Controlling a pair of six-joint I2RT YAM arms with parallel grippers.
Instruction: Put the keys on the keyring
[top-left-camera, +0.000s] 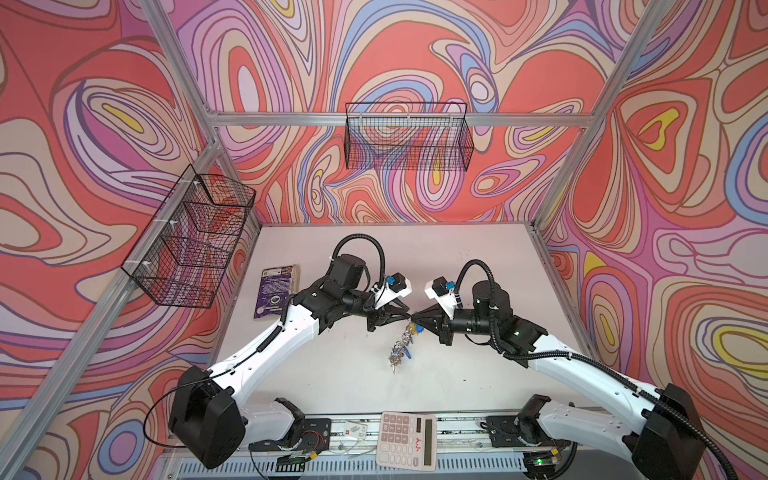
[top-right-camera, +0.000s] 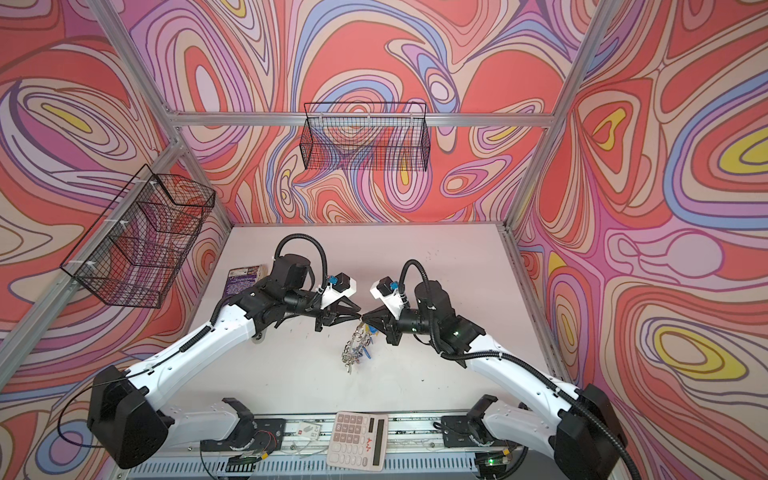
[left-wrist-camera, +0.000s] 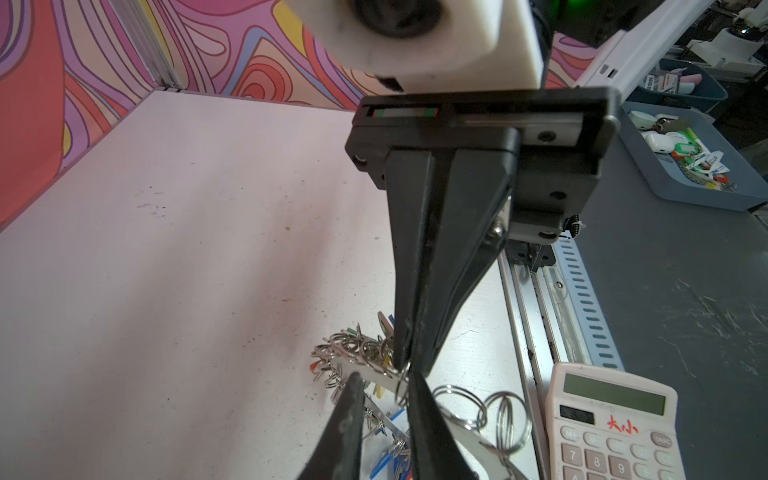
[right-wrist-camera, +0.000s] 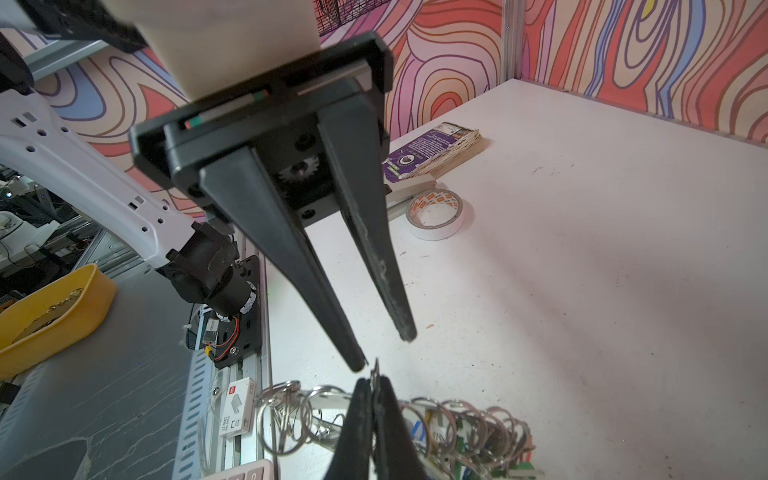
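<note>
The keyring (top-left-camera: 401, 347), a flat grey metal disc with many split rings on its rim, hangs tilted over mid-table in both top views (top-right-camera: 356, 345). Its lower end hangs clear of the table. Keys with blue tags (left-wrist-camera: 388, 457) and green tags (right-wrist-camera: 461, 432) dangle from it. My right gripper (right-wrist-camera: 374, 380) is shut on a thin split ring at the keyring's top edge. My left gripper (left-wrist-camera: 384, 376) faces it tip to tip (top-left-camera: 405, 318). Its fingers stand a narrow gap apart, with the disc behind them. One fingertip (right-wrist-camera: 361, 365) is just beside the pinched ring. Nothing is clamped between them.
A calculator (top-left-camera: 407, 440) and a small white box (top-left-camera: 355, 430) lie on the front rail. A purple booklet stack (top-left-camera: 276, 293) and a tape roll (right-wrist-camera: 434, 214) sit at the table's left. Wire baskets (top-left-camera: 407, 137) (top-left-camera: 191, 241) hang on the walls. Outside are a grey bin (left-wrist-camera: 685, 158) and a yellow bin (right-wrist-camera: 45, 316).
</note>
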